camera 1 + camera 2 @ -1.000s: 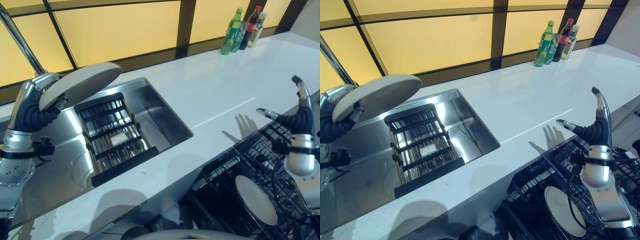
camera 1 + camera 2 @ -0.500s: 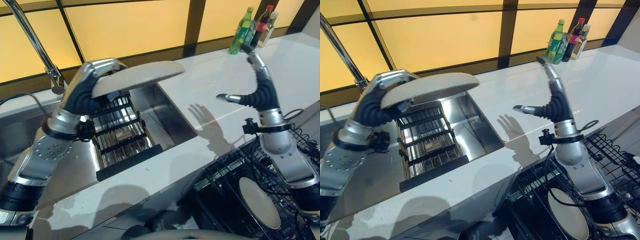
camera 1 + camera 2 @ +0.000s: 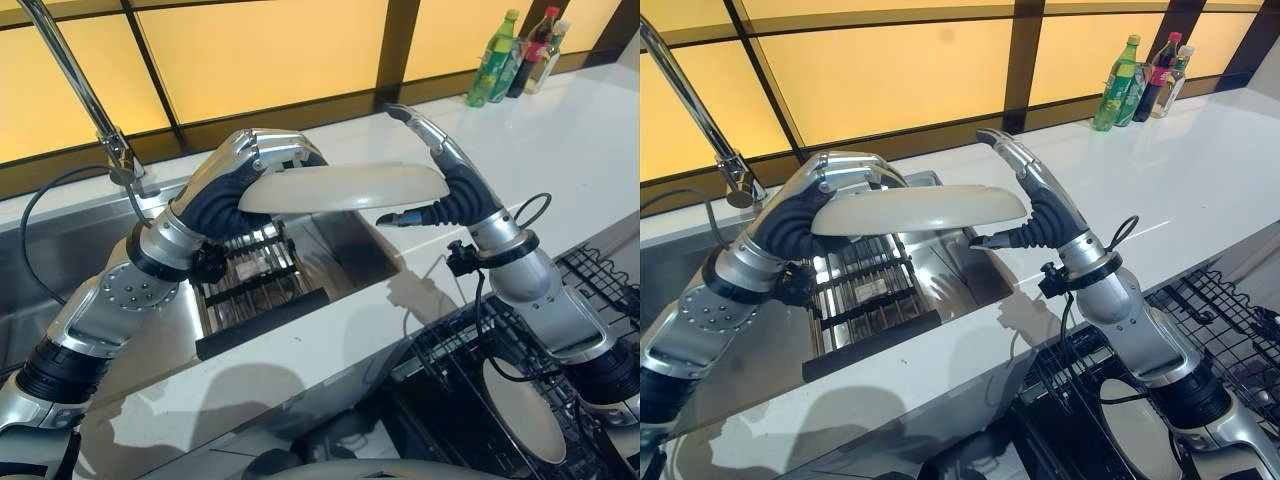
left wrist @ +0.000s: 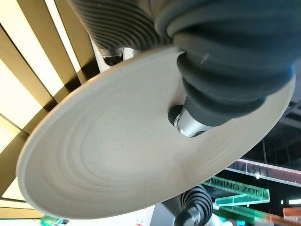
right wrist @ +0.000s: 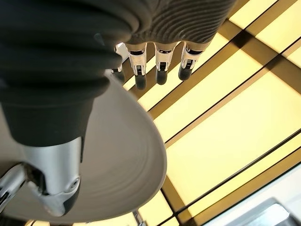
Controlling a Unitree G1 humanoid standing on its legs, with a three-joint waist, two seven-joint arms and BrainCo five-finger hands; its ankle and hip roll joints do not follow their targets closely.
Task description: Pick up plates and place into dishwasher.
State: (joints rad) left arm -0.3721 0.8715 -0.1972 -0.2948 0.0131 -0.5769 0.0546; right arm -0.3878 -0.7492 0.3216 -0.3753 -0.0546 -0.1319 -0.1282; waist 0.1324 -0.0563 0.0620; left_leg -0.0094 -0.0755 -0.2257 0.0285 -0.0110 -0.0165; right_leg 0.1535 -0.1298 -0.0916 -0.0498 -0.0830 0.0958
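Left hand [image 3: 235,185] has the plate [image 3: 345,188] — fingers curled over one edge from above, thumb underneath, visible pressing the plate's underside in the left wrist view. Plate is held roughly flat, in the air above the sink [image 3: 330,240] and the black rack [image 3: 250,290] sitting in it, not touching either.

Right hand [image 3: 455,195] is at the plate's opposite edge: fingers [image 3: 425,128] straight and spread, reaching up past the rim, thumb [image 3: 400,217] pointing under the plate. Open, not gripping. Right wrist view puts the plate rim right next to the thumb and palm; can't tell if there's actual contact.

So the plate spans between both hands, but only the left one is clamped on it.

Dishwasher basket [image 3: 590,290] — black wire — sits pulled out below the front edge of the white surface [image 3: 560,150], on the robot's right. A second plate [image 3: 525,410] is already in it, leaning in the wires under the right forearm.

Faucet [image 3: 85,95] rises behind the left arm. Bottles [image 3: 515,55] stand together at the far right end of the surface, against the yellow panelled wall, well apart from the hands.
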